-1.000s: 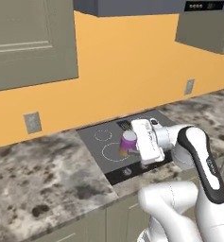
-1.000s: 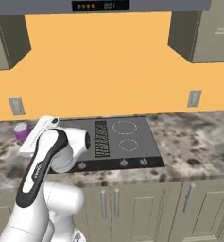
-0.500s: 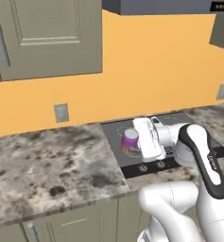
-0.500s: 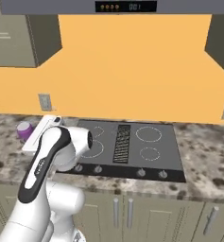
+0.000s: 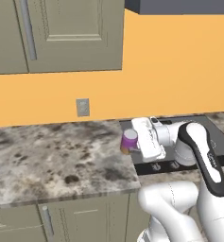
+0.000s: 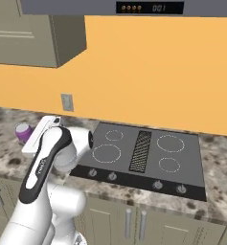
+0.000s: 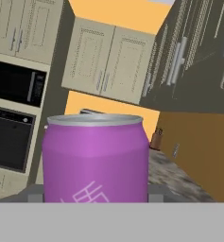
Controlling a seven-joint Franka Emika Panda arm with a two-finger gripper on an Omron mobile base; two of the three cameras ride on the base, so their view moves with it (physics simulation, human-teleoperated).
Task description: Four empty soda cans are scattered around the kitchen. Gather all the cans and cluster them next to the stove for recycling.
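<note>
A purple-pink soda can [image 5: 129, 140] with a silver top is upright in my gripper [image 5: 133, 143], whose jaws are shut on its sides. It hangs over the speckled counter just left of the stove [image 5: 216, 131]. From the right base view the soda can [image 6: 23, 132] peeks out behind my hand, left of the black stove [image 6: 148, 154] with its white rings and front knobs. Up close, the soda can [image 7: 95, 158] sits between my gripper [image 7: 95, 194] fingertips. Whether it rests on the counter I cannot tell.
Granite counter [image 5: 47, 160] stretches left of the stove, with a wall outlet [image 5: 82, 107] above it and cabinets [image 5: 71, 35] overhead. Far off stand a wall oven [image 7: 12, 123] and a small reddish upright object [image 7: 156, 138] on the counter.
The base has driven, so both base views have shifted and the stove sits further right in each. The purple can stays in my grip the whole time.
</note>
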